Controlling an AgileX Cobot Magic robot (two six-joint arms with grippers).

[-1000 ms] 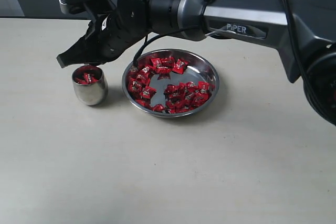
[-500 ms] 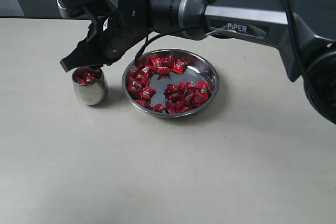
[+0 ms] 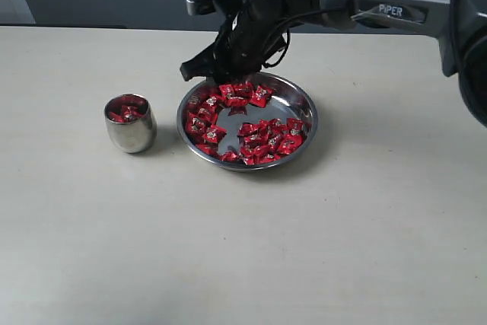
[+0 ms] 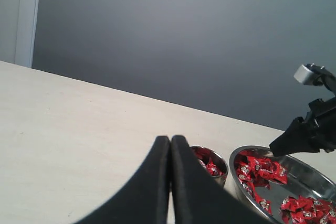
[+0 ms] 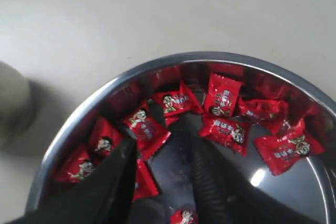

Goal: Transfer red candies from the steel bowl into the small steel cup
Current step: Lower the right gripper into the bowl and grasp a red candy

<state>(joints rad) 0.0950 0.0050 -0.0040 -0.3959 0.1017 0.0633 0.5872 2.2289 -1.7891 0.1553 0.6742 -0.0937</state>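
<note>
The wide steel bowl [image 3: 299, 104] sits mid-table, filled with red candies [image 3: 262, 138]. To its left stands the small steel cup [image 3: 131, 131] with a few red candies [image 3: 124, 111] inside. My right gripper [image 3: 199, 71] hovers over the bowl's far-left rim, open and empty. In the right wrist view its fingers [image 5: 210, 177] straddle bare steel in the bowl [image 5: 68, 135] among candies [image 5: 223, 95]. My left gripper [image 4: 170, 140] is shut and empty, high over the table, short of the cup [image 4: 223, 172] and the bowl [image 4: 310, 169]. It is out of the exterior view.
The pale table [image 3: 243, 249] stretches wide around the bowl and cup. A dark grey wall [image 4: 184, 30] rises behind the table's far edge. The right arm [image 3: 396, 1] reaches in from the upper right.
My right gripper has swung right from above the cup to above the bowl's far-left rim. The cup and bowl stay put.
</note>
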